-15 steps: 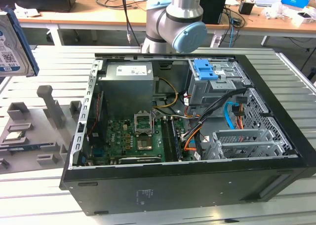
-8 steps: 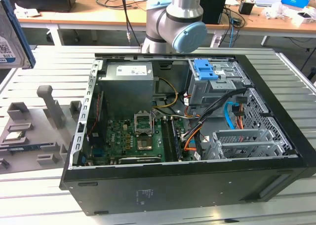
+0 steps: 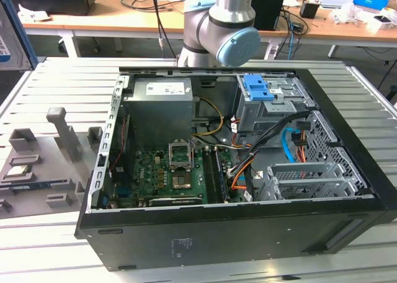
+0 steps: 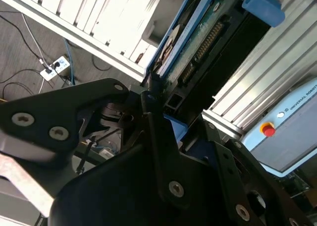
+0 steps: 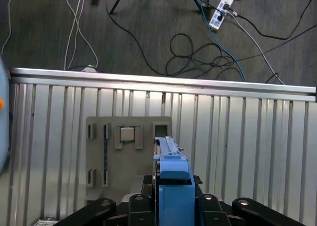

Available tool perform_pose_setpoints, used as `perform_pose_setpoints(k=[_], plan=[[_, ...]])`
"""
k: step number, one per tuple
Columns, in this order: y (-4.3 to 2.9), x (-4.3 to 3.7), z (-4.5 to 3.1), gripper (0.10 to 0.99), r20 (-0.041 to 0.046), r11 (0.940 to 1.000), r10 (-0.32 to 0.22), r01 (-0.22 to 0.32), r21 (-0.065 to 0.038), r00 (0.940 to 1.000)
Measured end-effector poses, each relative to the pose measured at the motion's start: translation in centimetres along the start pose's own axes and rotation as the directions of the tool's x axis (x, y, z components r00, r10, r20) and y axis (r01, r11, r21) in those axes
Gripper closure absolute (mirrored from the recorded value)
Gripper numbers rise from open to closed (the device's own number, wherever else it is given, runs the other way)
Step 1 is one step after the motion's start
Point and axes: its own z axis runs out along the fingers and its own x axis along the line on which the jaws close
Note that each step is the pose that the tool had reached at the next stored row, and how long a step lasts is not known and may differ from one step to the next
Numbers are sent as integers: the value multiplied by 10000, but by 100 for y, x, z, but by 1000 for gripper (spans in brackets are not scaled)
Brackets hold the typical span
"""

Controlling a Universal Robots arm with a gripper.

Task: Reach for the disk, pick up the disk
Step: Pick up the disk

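The open computer case (image 3: pixel 248 171) lies beside the grey fixture plate (image 5: pixel 129 171). Over that plate's edge hangs the disk (image 4: pixel 200 40), with the gripper (image 5: pixel 173 180) clamping 2 jaws on its blue rail (image 5: pixel 173 164). That narrow hold could let it slip and drop.

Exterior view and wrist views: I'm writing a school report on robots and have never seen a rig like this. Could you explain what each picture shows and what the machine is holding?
The machine is a single robot arm ending in a gripper, a black clamp. The exterior view comes from a camera standing off the arm. It shows an open computer case on a slatted metal table, with a grey parts holder toward the exterior view's left. The two wrist views come from cameras riding on the arm. In both, the gripper is closed on the disk, a hard drive with a blue rail, held in the air. The first wrist view looks past it onto the table and the holder, where a small square chip sits.
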Motion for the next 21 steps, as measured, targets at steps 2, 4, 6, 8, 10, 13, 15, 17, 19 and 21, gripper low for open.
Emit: perform_pose_setpoints(k=[2,4,6,8,10,13,15,17,19,21], plan=[[3,0,-74,722,0,10000,0,0,0,10000],[4,0,-120,722,0,10000,0,0,1,10000],[5,0,-156,722,0,10000,0,0,1,10000],[6,0,-179,722,0,10000,0,0,1,10000],[6,0,-179,722,1,10000,0,0,2,10000],[5,0,-180,722,1,10000,-1,1,2,10000],[-28,3,-182,722,0,10000,-1,1,0,10000],[-78,6,-184,722,0,10000,-1,1,1,10000],[-147,10,-186,722,0,10000,0,0,2,10000],[-262,18,-191,722,0,10000,0,0,1,10000]])
